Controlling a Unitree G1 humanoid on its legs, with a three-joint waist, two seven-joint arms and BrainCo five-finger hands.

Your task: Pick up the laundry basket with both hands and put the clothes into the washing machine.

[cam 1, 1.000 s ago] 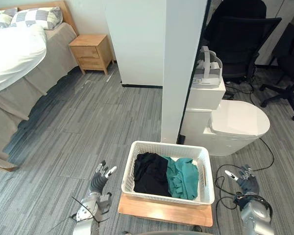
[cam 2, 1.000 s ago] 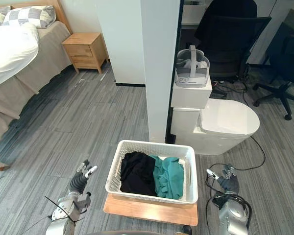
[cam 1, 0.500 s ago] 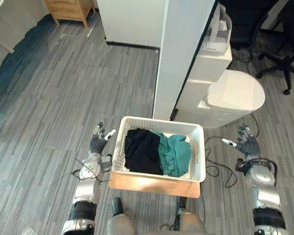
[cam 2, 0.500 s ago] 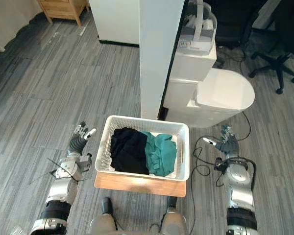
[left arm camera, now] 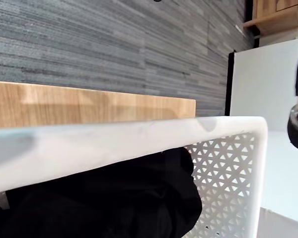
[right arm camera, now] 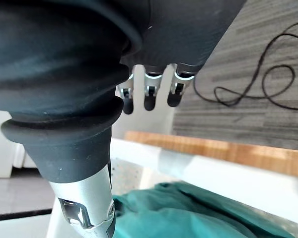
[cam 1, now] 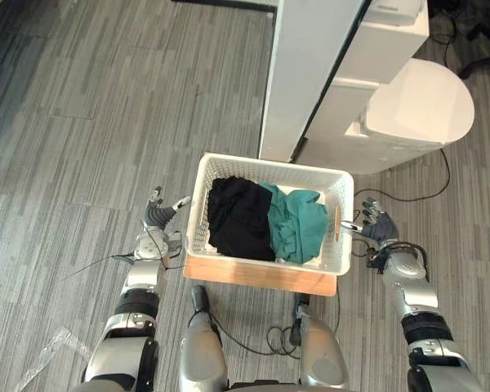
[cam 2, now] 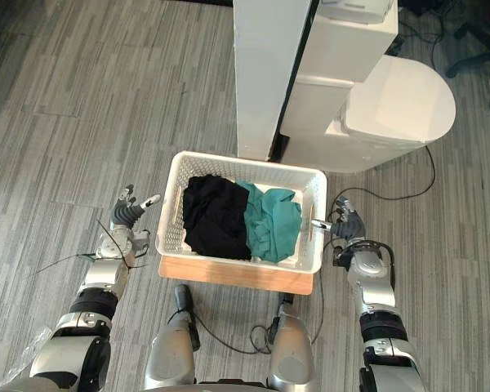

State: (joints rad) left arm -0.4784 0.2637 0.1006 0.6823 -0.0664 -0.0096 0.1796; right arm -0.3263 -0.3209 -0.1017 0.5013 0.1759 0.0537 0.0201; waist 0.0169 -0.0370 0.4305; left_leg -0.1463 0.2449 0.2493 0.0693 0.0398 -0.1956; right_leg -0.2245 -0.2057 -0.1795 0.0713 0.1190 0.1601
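White lattice basket (cam 1: pixel 269 170); black garment (cam 1: pixel 238 219), teal garment (cam 1: pixel 294 231); grey striped floor (cam 1: pixel 82 122).

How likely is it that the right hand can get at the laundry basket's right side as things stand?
Likely yes. The right hand hovers open beside the right wall of the laundry basket, its thumb nearly at the rim, with nothing between them. The clothes lie inside, out of the way.

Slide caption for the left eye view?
Open left hand and right hand flank the laundry basket of clothes on a wooden board.
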